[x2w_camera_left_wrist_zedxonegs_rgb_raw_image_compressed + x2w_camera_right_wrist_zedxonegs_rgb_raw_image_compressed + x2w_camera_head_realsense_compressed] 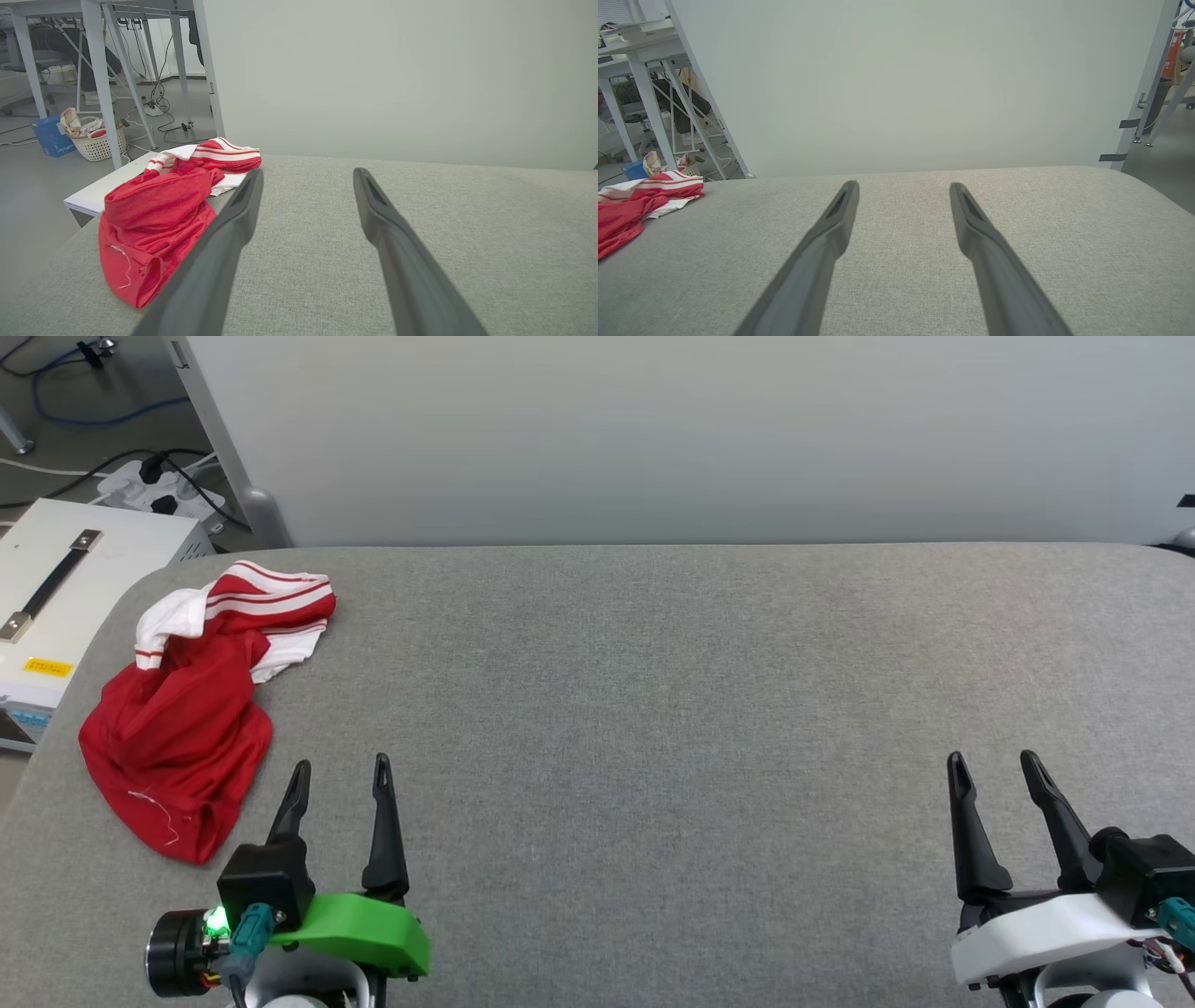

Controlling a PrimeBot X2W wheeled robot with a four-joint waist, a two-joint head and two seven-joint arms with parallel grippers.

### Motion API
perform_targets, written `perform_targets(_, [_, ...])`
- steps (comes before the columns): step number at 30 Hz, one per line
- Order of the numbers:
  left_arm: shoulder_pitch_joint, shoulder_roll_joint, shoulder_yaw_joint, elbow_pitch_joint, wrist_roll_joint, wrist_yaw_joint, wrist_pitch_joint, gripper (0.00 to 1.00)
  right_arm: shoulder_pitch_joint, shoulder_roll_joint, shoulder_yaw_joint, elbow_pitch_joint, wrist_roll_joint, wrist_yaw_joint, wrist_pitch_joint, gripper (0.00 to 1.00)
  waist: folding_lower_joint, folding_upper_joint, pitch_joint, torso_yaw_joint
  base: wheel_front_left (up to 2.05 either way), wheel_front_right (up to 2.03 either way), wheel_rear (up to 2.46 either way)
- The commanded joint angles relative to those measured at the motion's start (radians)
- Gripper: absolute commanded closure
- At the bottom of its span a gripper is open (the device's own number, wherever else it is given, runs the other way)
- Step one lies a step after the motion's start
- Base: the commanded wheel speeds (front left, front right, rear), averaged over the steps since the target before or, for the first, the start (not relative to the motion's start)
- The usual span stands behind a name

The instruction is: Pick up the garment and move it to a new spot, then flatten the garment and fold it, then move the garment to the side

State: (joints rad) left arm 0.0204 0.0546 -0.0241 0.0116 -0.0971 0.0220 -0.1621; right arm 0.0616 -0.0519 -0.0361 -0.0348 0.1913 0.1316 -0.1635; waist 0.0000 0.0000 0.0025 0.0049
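Found the garment (177, 737) crumpled in a heap on the grey table (653, 709), near its far left corner, with the red body toward the robot and the white, red-striped end toward the wall (653, 429). Could not make out any lettering among the folds; made out a loose white thread (163, 807) on the near red part.

Noticed a yellow label (49, 666) on the white box (56, 588) beside the table's left edge, too small to read. In the left wrist view, met a blue box (51, 137) on the floor with pale writing, too blurred to read, and just beside it a white basket (100, 144) with cloth inside. In the right wrist view, saw the garment (626, 210) cut off by the left border, and a red sign (1169, 53) at the top right with marks impossible to read.

Saw the left gripper (341, 765) with fingers apart and nothing between them, near the garment's right side but not touching it. Saw the right gripper (991, 761) well apart from it at the right, fingers likewise spread over bare table, holding nothing.
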Motion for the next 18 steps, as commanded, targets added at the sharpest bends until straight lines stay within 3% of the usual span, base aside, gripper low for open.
perform_targets(1, [0.010, -0.003, -0.001, 0.003, -0.007, 0.006, -0.012, 0.00, 0.016, 0.001, -0.001, -0.008, 0.013, -0.001, -0.012, 0.00, 0.0000, 0.0000, 0.001, 0.000, 0.00, 0.00, 0.00])
perform_targets(18, [0.013, -0.003, -0.007, 0.016, -0.011, 0.016, -0.047, 0.00, 0.030, 0.001, -0.002, -0.016, 0.011, -0.001, -0.046, 0.00, 0.0000, 0.0000, 0.004, 0.001, 0.00, 0.00, 0.00])
